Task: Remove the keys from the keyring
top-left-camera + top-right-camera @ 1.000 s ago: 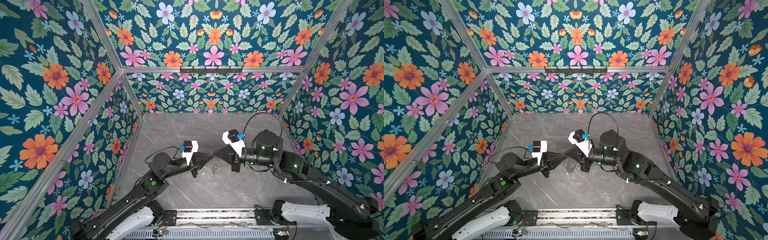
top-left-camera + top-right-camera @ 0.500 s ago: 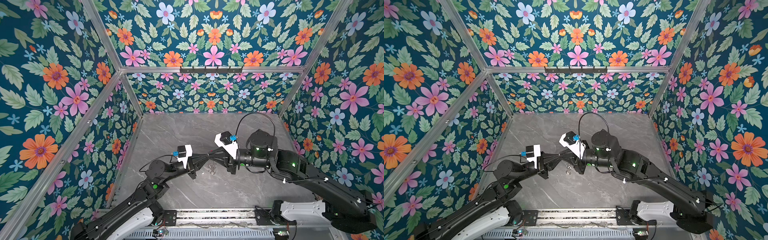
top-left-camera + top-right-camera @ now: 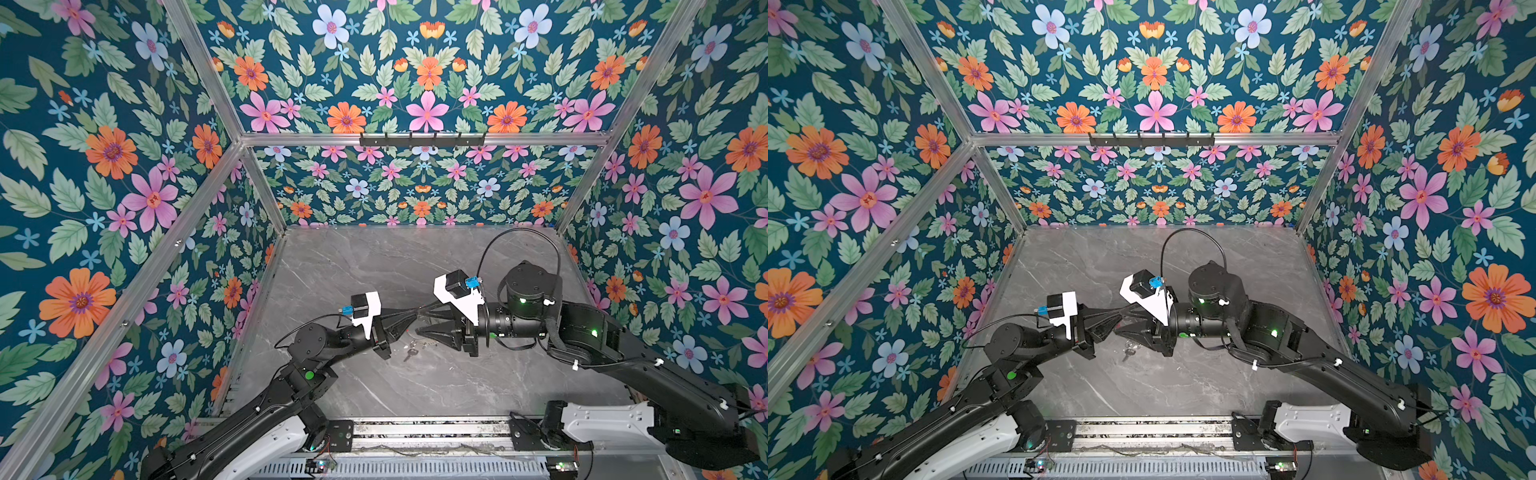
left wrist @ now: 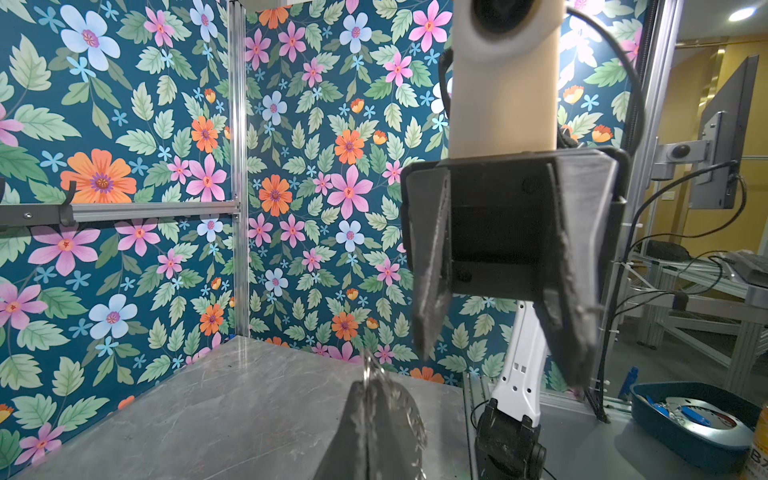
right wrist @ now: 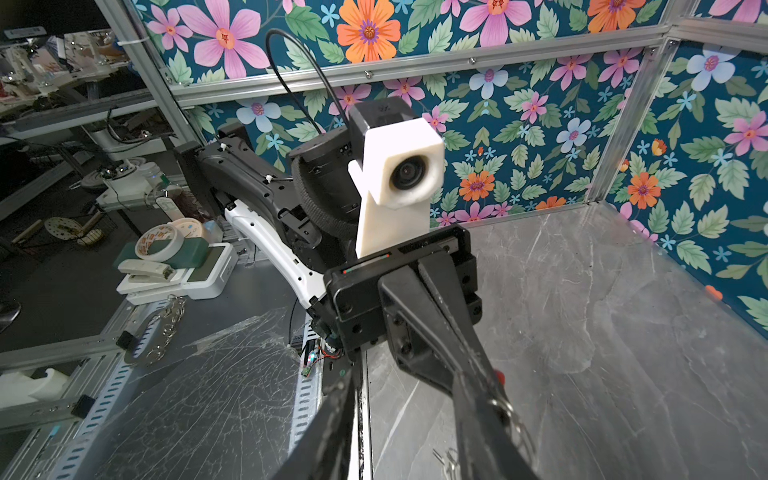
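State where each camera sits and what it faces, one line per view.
Both top views: high over the robot's base, looking down on the table; left arm, right arm show.
Left wrist: faces the open right gripper; own shut fingers show.
Right wrist: faces the left gripper; own fingers show.
Shared: both wrist views show the keyring.

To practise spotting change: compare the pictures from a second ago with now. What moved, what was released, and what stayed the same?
The right gripper opened its jaws and let go. Both grippers, and the keys beneath them, drifted slightly left in both top views. The left gripper stayed shut on the keyring.
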`<state>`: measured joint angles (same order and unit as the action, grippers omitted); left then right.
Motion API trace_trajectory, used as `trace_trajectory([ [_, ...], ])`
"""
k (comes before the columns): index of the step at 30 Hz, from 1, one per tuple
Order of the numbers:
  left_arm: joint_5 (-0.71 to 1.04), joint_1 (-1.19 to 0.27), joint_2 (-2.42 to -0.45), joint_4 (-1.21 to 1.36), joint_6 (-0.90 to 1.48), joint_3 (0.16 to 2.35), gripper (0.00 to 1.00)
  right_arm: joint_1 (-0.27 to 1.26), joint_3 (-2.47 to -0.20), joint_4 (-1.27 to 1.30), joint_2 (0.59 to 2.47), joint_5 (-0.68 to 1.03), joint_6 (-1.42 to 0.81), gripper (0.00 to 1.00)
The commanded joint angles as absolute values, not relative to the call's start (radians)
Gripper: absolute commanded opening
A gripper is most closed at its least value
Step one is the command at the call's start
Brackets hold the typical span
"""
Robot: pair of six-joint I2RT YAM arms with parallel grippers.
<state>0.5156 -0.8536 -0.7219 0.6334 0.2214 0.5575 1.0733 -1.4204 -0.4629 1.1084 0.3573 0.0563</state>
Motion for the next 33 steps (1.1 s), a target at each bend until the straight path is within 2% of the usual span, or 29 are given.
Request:
trace_trajectory([
  [1,0.542,-0.854,-0.719,0.678,0.215,0.561,0.0,1.074,-1.387,-0.424,1.057,0.293,0.08,0.4],
  [3,0.559,-0.853,-0.719,0.679,0.219,0.563,0.0,1.074,-1.364,-0.423,1.026,0.249,0.093,0.4],
  [5,0.582,-0.853,-0.719,0.679,0.223,0.566,0.0,1.063,-1.349,-0.437,1.01,0.225,0.104,0.34],
  [7,0.607,-0.853,-0.721,0.682,0.231,0.569,0.0,1.031,-1.337,-0.443,1.004,0.242,0.1,0.27],
  [10,0.642,-0.854,-0.719,0.699,0.245,0.568,0.0,0.974,-1.308,-0.433,0.991,0.289,0.077,0.27],
  [13,0.665,-0.853,-0.721,0.715,0.261,0.566,0.0,0.944,-1.29,-0.434,0.99,0.322,0.074,0.2],
  [20,0.678,-0.853,-0.726,0.736,0.276,0.568,0.0,0.945,-1.264,-0.41,0.996,0.426,0.08,0.25],
  [26,0.684,-0.853,-0.727,0.751,0.284,0.565,0.0,0.944,-1.259,-0.397,0.992,0.475,0.086,0.34],
  [29,0.693,-0.853,-0.733,0.762,0.291,0.565,0.0,0.944,-1.264,-0.39,1.003,0.481,0.082,0.33],
  [33,0.703,-0.853,-0.741,0.774,0.3,0.566,0.0,0.945,-1.272,-0.381,1.017,0.489,0.078,0.26],
])
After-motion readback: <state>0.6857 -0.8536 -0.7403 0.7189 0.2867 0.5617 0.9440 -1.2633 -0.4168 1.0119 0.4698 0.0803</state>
